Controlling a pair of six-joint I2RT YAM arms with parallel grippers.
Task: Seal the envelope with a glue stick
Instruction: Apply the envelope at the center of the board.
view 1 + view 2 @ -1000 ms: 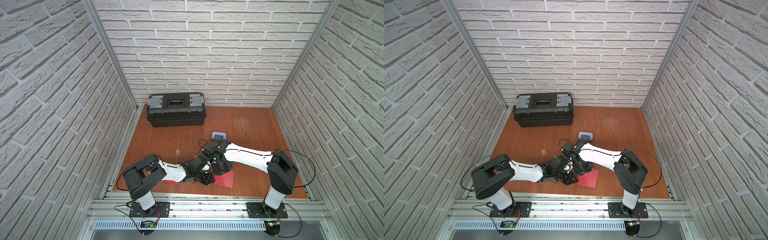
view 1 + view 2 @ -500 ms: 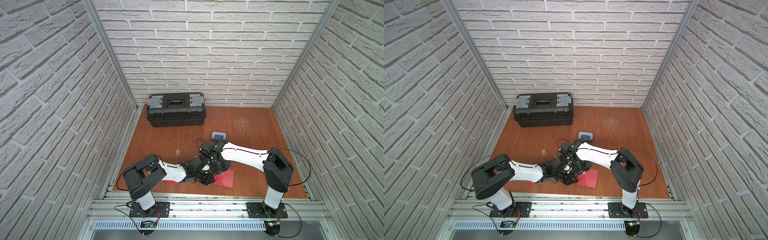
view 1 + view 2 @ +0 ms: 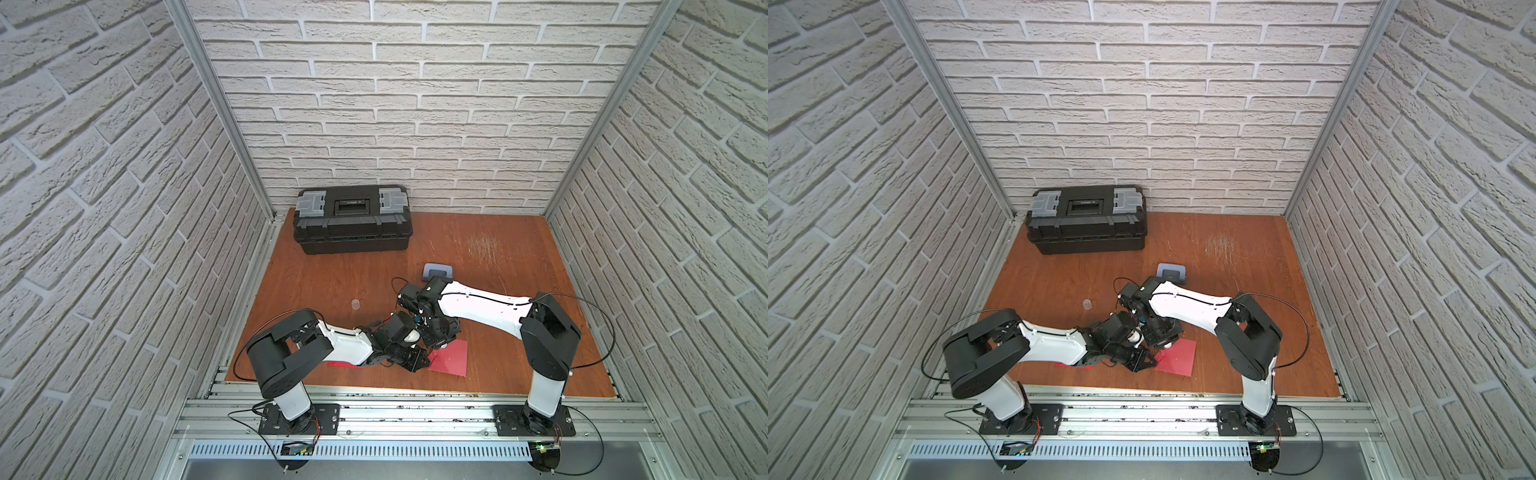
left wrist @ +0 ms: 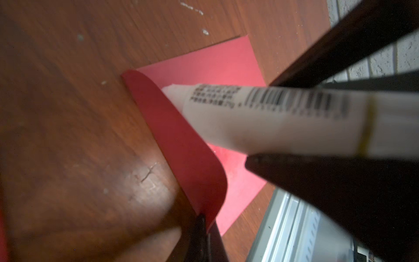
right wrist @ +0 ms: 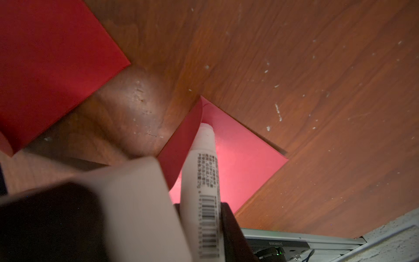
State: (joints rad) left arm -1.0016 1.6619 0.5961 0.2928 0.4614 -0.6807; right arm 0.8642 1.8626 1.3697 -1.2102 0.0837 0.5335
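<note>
Near the front edge of the counter, both arms meet over the red envelope.
My left arm lies low, stretched along the front, with the left pincer pinched tight on the edge of the raised flap. My right arm reaches in from the right side with its wrist bent steeply down. The right pincer is clamped round the glue stick, whose tip sits against the inside of the flap near the fold. Against a second ago, the right arm's elbow and wrist have swung a little toward the left side. The left arm and envelope look unchanged.
</note>
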